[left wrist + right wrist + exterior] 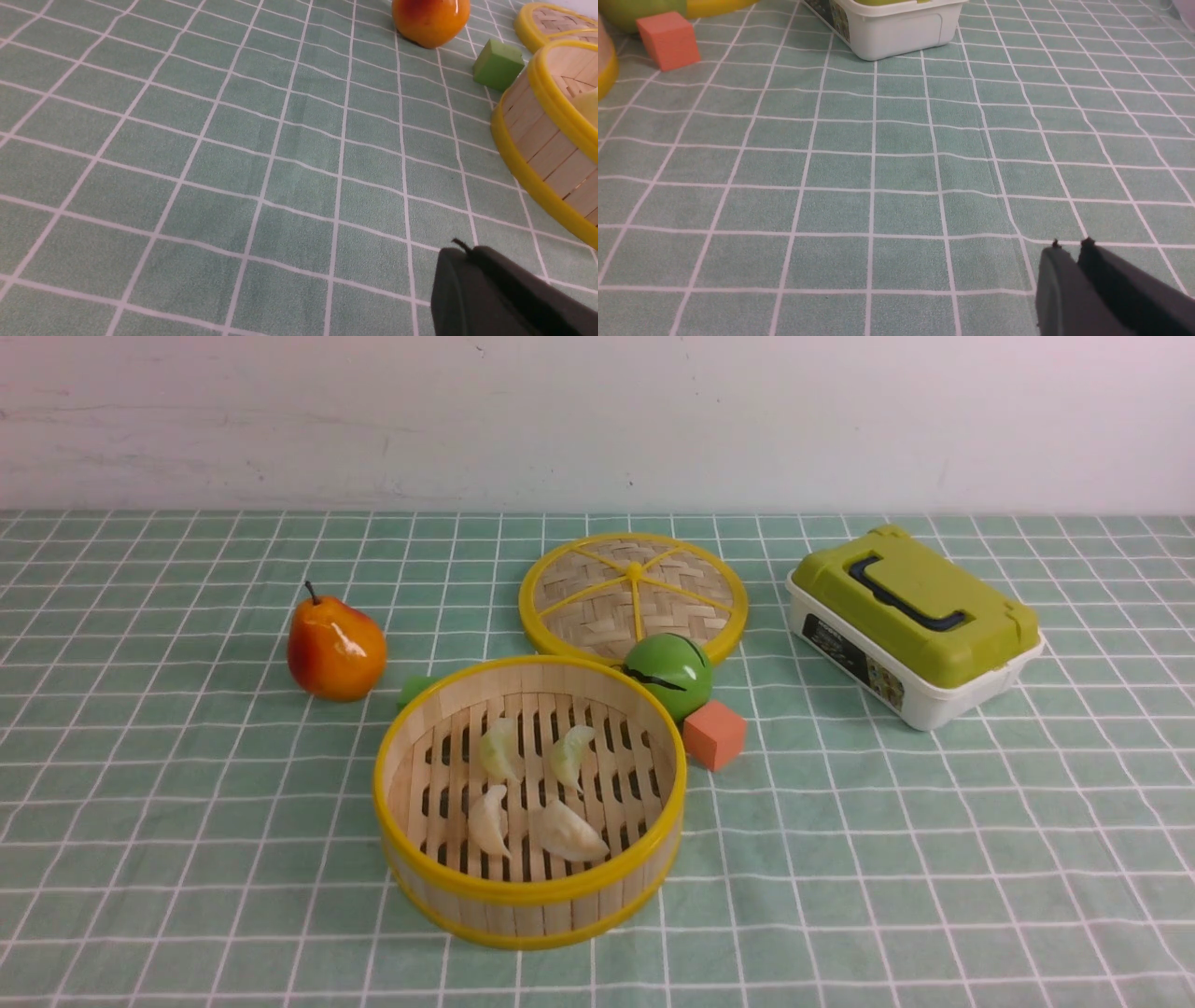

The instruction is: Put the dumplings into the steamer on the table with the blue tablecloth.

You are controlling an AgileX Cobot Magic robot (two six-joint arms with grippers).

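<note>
The front view alone shows the whole layout: the steamer (529,800) stands near the middle of the table (140,859), and all four dumplings (537,789) lie on its slatted floor, two pale green ones farther from the robot, two cream ones nearer. Neither arm appears in this view. Behind the steamer lies a flat woven lid (633,595), with a green ball (668,675) resting at its near edge and just beside the steamer's rim. An orange cube (714,735) sits just right of the steamer, a pear (334,649) to its left, and a lunch box with a green lid (913,623) well to the right.

The left wrist view adds what the front view mostly hides: a green cube (498,64) between pear and steamer wall, apart from both. The left gripper (460,254) shows as a dark tip with its jaws together, holding nothing, low over bare blue tablecloth (224,158), near the steamer's yellow base rim.

The right wrist view shows the right gripper (1069,249) with a narrow slit between its fingertips, nothing in it, over open cloth; the lunch box's white end and the orange cube lie well ahead. Wide unoccupied cloth stretches on both sides of the steamer and toward the robot.
</note>
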